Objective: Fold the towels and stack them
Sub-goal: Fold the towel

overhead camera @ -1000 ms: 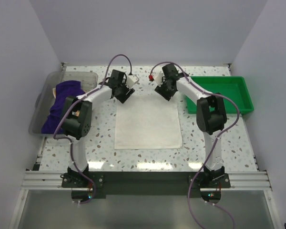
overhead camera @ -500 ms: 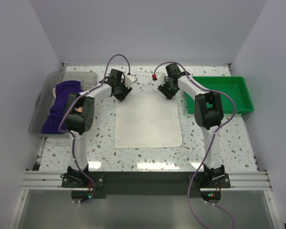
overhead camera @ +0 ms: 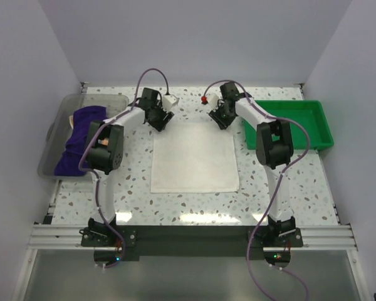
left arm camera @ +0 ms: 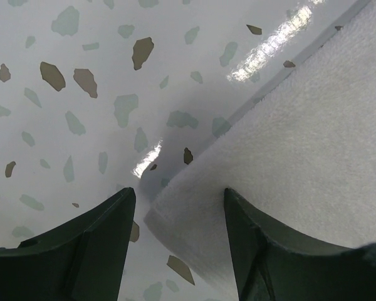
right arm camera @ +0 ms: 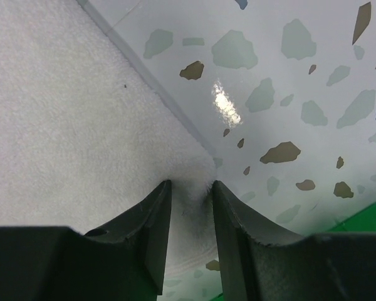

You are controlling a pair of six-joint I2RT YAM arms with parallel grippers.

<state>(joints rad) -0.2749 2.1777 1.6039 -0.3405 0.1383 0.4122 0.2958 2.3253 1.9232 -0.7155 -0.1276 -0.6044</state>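
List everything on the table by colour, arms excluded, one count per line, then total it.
white towel: 1
purple towel: 1
clear bin: 1
green tray: 1
Total: 4

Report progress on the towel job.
Done: nothing stacked. In hand: the white towel lies flat; the right hand is closing on its far right corner, the left hand straddles the far left corner, open. Left: fold it, then the purple towel lying in the clear bin, then stack.
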